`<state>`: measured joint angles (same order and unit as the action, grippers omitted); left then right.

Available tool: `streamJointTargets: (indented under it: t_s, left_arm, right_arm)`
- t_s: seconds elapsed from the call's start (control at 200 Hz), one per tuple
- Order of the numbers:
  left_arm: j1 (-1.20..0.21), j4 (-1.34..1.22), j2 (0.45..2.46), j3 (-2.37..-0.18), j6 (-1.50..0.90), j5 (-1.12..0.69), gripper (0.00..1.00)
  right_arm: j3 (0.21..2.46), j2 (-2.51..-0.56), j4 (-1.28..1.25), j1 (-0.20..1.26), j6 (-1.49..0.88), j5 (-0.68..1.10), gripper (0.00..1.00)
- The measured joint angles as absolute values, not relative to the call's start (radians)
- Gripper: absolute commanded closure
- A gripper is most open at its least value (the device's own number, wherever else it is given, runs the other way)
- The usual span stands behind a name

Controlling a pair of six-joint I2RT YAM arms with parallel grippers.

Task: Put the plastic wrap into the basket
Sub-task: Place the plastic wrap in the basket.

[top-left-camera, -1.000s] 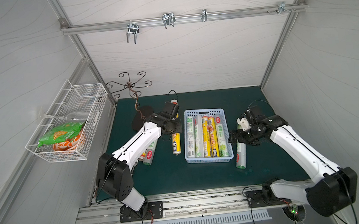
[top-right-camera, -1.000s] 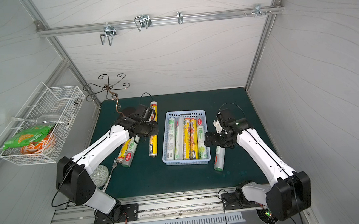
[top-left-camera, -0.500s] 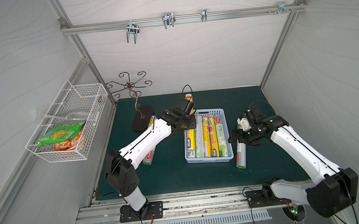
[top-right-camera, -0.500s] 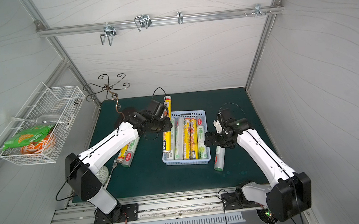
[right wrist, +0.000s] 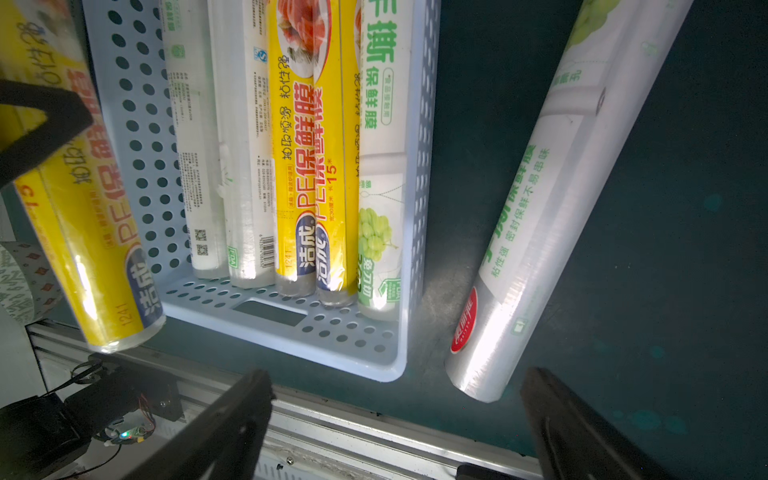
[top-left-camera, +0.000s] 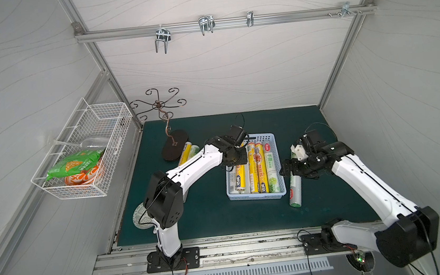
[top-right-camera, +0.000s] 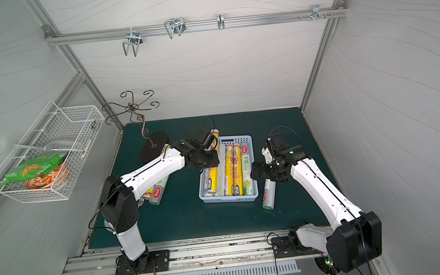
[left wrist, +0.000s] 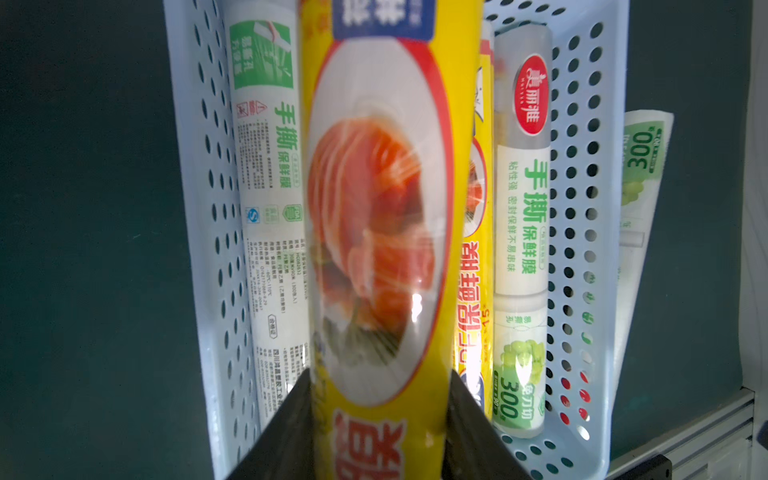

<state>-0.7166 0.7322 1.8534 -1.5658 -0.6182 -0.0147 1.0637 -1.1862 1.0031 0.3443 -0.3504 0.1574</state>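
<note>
Holding a yellow roll [left wrist: 374, 208] pinched in my left hand [left wrist: 380, 424] above the basket [top-left-camera: 256, 195]; next, lower and release. My right hand [right wrist: 395, 386], spread, hangs over the white roll [right wrist: 540, 228] beside the basket.

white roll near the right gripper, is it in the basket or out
Out. The white roll lies flat on the green mat outside the basket's side wall; the open right gripper is not holding it.
</note>
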Motion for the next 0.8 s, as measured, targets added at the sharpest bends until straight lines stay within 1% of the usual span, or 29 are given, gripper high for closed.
streamJointTargets:
  t_s: [0.265,0.65,0.8]
  left_arm:
    - [-0.716,0.732,1.934,-1.589,-0.614,-0.016,0.70]
    - [-0.716,0.734,1.967,-1.590,-0.614,-0.007,0.68]
    - [-0.716,0.735,1.980,-1.590,-0.618,0.017,0.66]
  right_arm:
    - [1.064,-1.186,1.003,0.342,-0.350,0.157,0.01]
    - [1.064,-1.186,1.003,0.342,-0.350,0.154,0.01]
    - [1.058,-1.186,1.003,0.342,-0.350,0.154,0.01]
